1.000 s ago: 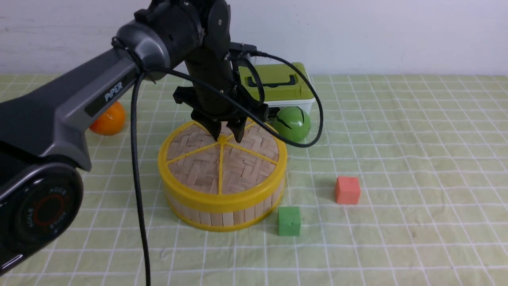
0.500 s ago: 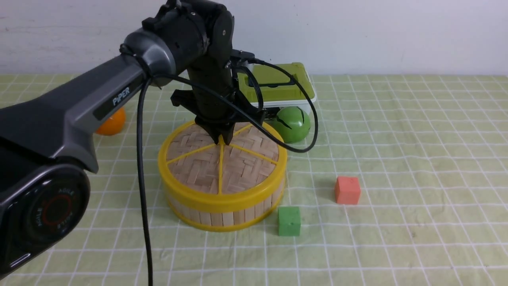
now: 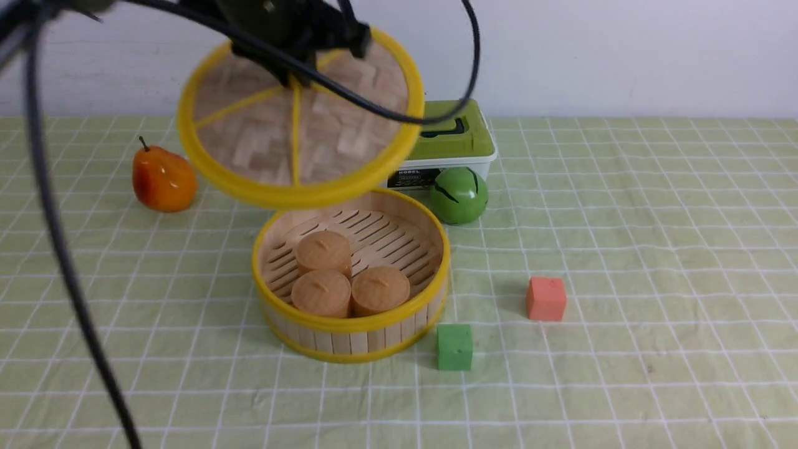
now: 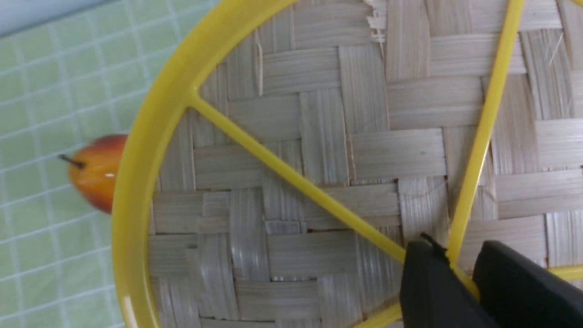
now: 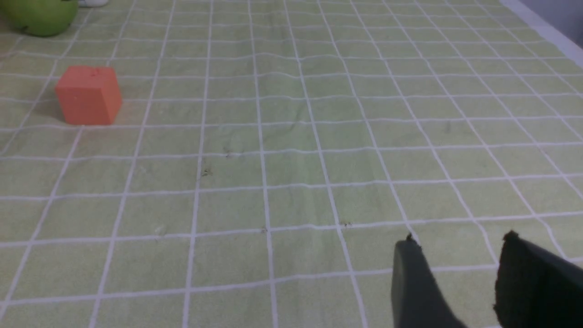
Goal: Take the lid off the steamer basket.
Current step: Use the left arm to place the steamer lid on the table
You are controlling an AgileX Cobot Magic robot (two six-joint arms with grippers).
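Observation:
The lid (image 3: 293,118), a woven bamboo disc with a yellow rim and spokes, hangs tilted in the air above and a little left of the steamer basket (image 3: 349,342). My left gripper (image 3: 299,75) is shut on the lid's centre knob. In the left wrist view its black fingers (image 4: 457,255) pinch the yellow hub of the lid (image 4: 319,150). The basket stands uncovered on the cloth, with three round tan buns (image 3: 324,251) on its slatted floor. My right gripper (image 5: 460,241) is open over bare cloth, with nothing between its fingers. It does not show in the front view.
An orange pear (image 3: 163,181) lies left of the basket. A green ball (image 3: 459,194) and a white box with a green lid (image 3: 449,134) sit behind it. A green cube (image 3: 454,347) is by the basket's front right, a red cube (image 3: 546,298) further right.
My left gripper closed on the lid's knob, then lifted the lid off the basket, up and to the left. The buns inside now show.

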